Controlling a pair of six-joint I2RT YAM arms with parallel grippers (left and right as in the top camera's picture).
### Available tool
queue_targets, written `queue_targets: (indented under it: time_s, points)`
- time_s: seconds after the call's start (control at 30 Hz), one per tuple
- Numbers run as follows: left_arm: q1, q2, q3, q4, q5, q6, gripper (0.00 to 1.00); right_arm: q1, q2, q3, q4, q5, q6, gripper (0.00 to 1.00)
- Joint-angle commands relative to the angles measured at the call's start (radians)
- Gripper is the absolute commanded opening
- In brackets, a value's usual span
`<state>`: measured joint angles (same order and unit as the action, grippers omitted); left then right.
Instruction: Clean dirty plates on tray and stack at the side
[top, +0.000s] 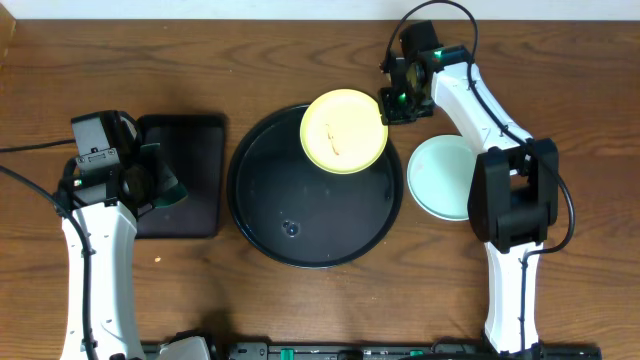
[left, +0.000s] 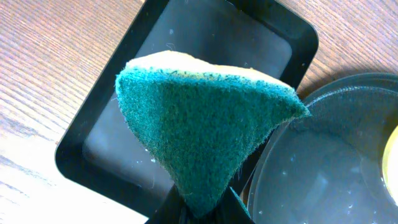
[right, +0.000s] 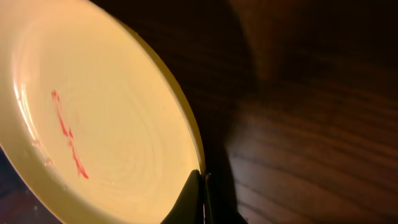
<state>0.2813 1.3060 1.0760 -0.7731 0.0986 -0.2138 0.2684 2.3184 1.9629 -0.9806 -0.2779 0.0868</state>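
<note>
Overhead: the right pincer (top: 388, 103) clamps the rim of the pale yellow plate (top: 344, 131), which spreads leftward from it over the far edge of the round black tray (top: 290, 215). Back along its arm, a turquoise plate (top: 438, 175) lies on the table (top: 300, 50) just beside the tray, partly under the arm. The left pincer (top: 160, 185) hangs over the rectangular tray (top: 195, 150), well apart from the yellow plate, with open tray floor between.

Left wrist: here alone the sponge (left: 205, 130) shows clearly, green with a yellow layer, pinched at its lower tip. The rectangular tray lies beneath it and the round tray's rim to the right.

Right wrist: red smears (right: 68, 134) show plainly on the plate. The fingers meet on its rim, with dark wood to their right.
</note>
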Motion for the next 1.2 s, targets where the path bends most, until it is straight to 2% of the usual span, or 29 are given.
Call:
queue_targets:
  time_s: [0.0,0.07,0.27,0.5,0.7,0.93,0.97,1.07,1.17]
  points:
    - [0.003,0.002,0.014,0.000,-0.001,-0.013,0.08,0.031,-0.058,0.021,-0.037,-0.040,-0.006,0.01]
    - [-0.002,0.002,0.014,-0.005,0.008,-0.013,0.08,0.048,-0.080,0.021,-0.066,-0.066,0.000,0.01]
    - [-0.078,0.002,0.014,-0.006,0.048,-0.023,0.07,0.130,-0.091,0.007,-0.194,-0.068,0.163,0.01]
    - [-0.181,0.002,0.014,0.011,0.003,-0.108,0.08,0.214,-0.091,-0.119,-0.108,-0.063,0.285,0.01]
    - [-0.257,0.006,0.014,0.014,-0.046,-0.110,0.08,0.223,-0.092,-0.168,-0.057,-0.064,0.293,0.01]
    - [-0.289,0.039,0.014,0.035,-0.047,-0.110,0.08,0.203,-0.146,-0.100,-0.065,-0.032,0.242,0.01]
    - [-0.293,0.043,0.014,0.034,-0.047,-0.110,0.08,0.196,-0.160,-0.096,-0.068,-0.005,0.258,0.03]
    - [-0.305,0.048,0.014,0.034,-0.047,-0.110,0.08,0.169,-0.187,-0.096,-0.088,0.097,0.347,0.18]
    - [-0.321,0.048,0.014,0.050,-0.047,-0.109,0.08,0.142,-0.178,-0.105,-0.086,0.106,0.352,0.21]
